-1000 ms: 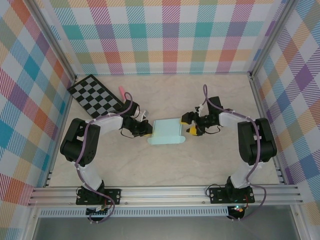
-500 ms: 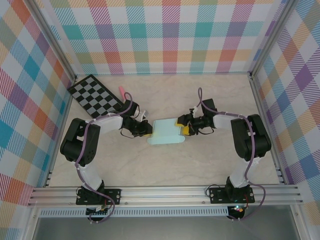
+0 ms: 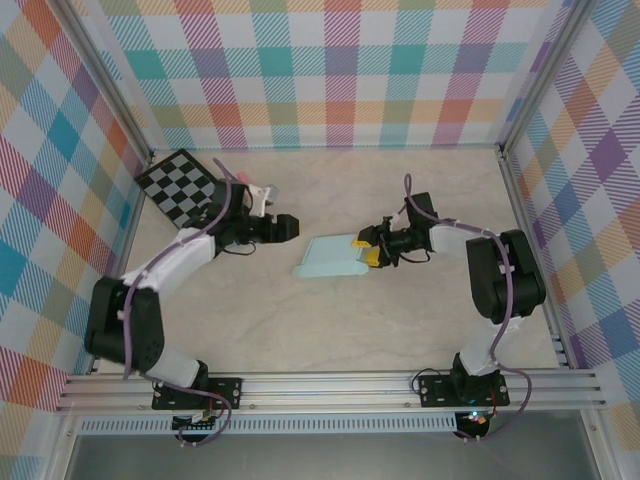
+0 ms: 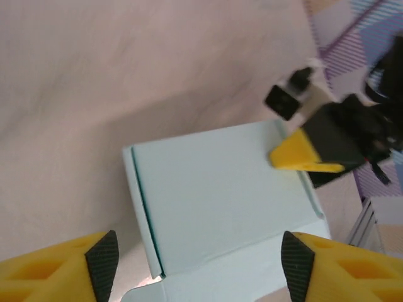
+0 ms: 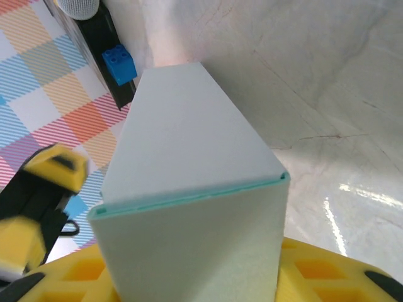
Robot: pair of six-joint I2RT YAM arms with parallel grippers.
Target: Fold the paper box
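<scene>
The paper box (image 3: 330, 258) is plain pale mint card. It is folded shut into a flat rectangular shape, so I cannot see what is inside. It lies near the middle of the bench (image 3: 400, 330), with a loose flap edge sticking out at its near left corner.

The right tool (image 3: 367, 251) is clamped on the box's right end. In the left wrist view one yellow finger (image 4: 306, 157) lies flat on the top face by the far corner. In the right wrist view the box runs straight out from between the yellow fingers, with a folded edge facing the camera.

The left tool (image 3: 288, 227) hangs to the left of the box and a little further back, clear of it. Its jaws are wide apart with nothing between them. Seen from its own camera, the box sits framed between the two dark-tipped fingers.

A black-and-white checkerboard (image 3: 178, 185) lies in the far left corner of the bench, well apart from the box. A small blue block (image 5: 119, 63) rests by its dark edge.
</scene>
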